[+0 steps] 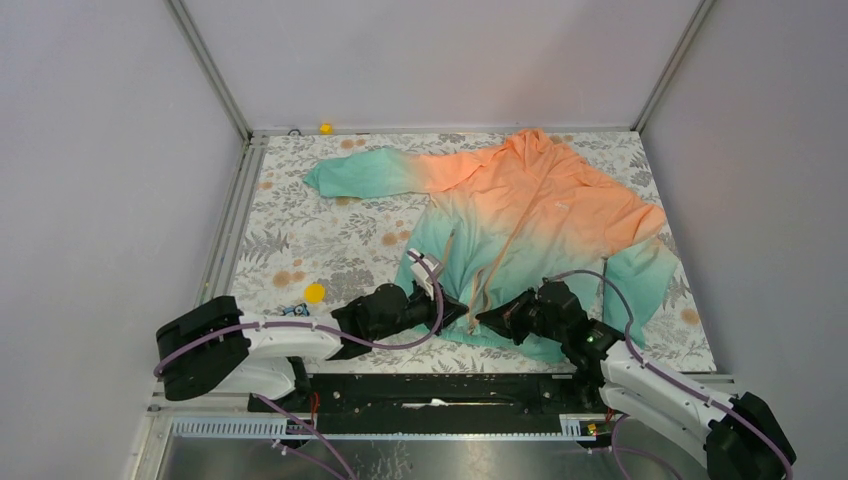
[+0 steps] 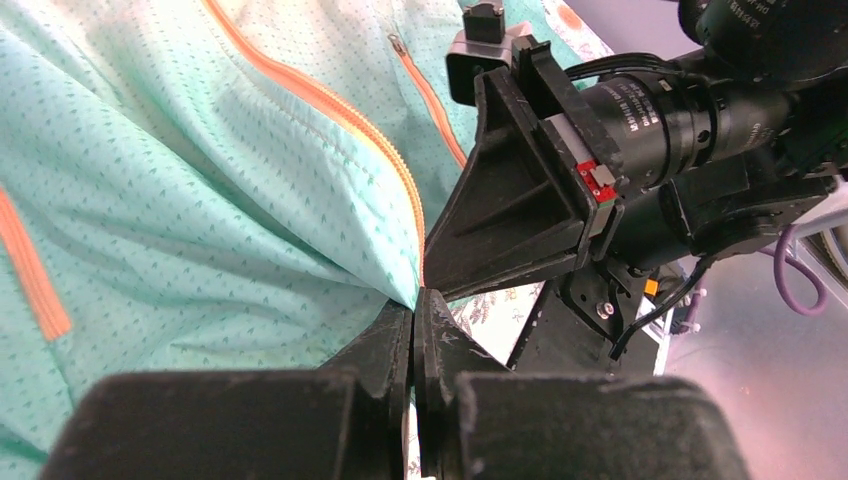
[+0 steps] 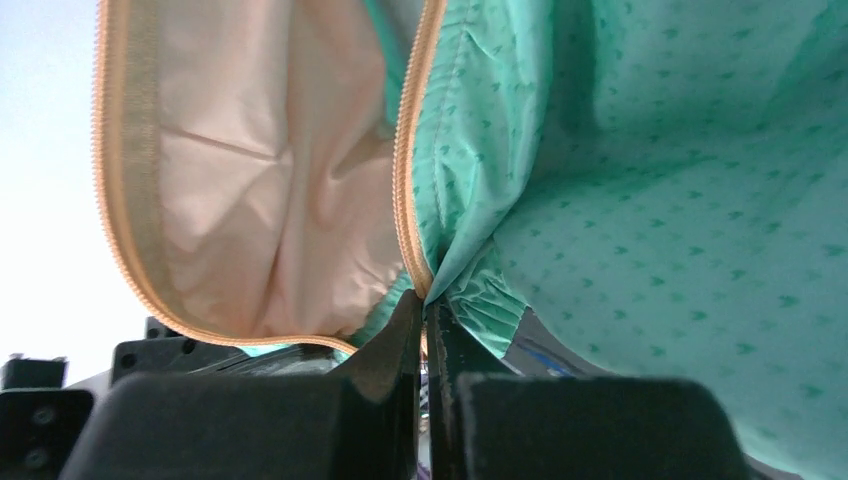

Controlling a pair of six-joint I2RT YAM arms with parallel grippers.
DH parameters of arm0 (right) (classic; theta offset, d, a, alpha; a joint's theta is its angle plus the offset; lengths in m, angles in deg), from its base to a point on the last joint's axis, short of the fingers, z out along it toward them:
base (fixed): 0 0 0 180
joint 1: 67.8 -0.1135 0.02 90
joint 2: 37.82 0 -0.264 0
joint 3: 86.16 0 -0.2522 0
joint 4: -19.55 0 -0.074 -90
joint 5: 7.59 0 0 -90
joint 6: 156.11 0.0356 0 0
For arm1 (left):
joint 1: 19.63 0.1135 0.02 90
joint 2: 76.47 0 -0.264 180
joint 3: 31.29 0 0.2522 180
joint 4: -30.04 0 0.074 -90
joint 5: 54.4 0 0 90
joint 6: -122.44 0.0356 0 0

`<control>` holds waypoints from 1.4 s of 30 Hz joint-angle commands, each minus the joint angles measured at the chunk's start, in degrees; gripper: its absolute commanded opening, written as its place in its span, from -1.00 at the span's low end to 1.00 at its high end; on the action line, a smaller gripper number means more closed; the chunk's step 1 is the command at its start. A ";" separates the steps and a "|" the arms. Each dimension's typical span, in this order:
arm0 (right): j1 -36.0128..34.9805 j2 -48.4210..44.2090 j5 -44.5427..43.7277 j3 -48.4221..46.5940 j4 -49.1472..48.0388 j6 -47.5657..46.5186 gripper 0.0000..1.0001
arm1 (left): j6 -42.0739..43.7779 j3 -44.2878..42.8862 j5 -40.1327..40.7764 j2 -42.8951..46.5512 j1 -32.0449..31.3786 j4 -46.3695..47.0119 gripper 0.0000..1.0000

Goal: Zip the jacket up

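Left tool (image 2: 414,312) is pressed fully shut, its two fingers (image 2: 392,345) nipping the bottom corner of the jacket (image 1: 530,205) right where one side of the orange front zipper (image 2: 330,108) runs out at the teal hem. Just beside it, almost touching, the right tool (image 3: 424,312) is likewise closed tight, with a fold of teal cloth and the foot of the other zipper side caught in its grip. Each tool holds one side of the opening, I judge, so that the two lower ends can be lined up and joined before any pulling starts.

Above the right tool the two zipper sides stand well apart, with the peach lining (image 3: 270,190) showing between them, so the front is open and nothing is zipped yet. I cannot make out the slider or the pin in any view.

Away from both tools the jacket lies spread on the bench (image 1: 290,230), hem nearest them, orange shoulders and hood at the far end, one sleeve stretched out far to the left. A small yellow disc (image 1: 315,292) sits on the bench near the left arm, clear of the cloth. Fabric this thin will likely bunch or slip if the two grips drift apart.
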 commanded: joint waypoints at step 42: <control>1.46 14.85 -1.94 -17.30 20.31 -11.35 -1.00 | -2.98 -1.63 1.29 -3.99 -0.36 6.94 -1.00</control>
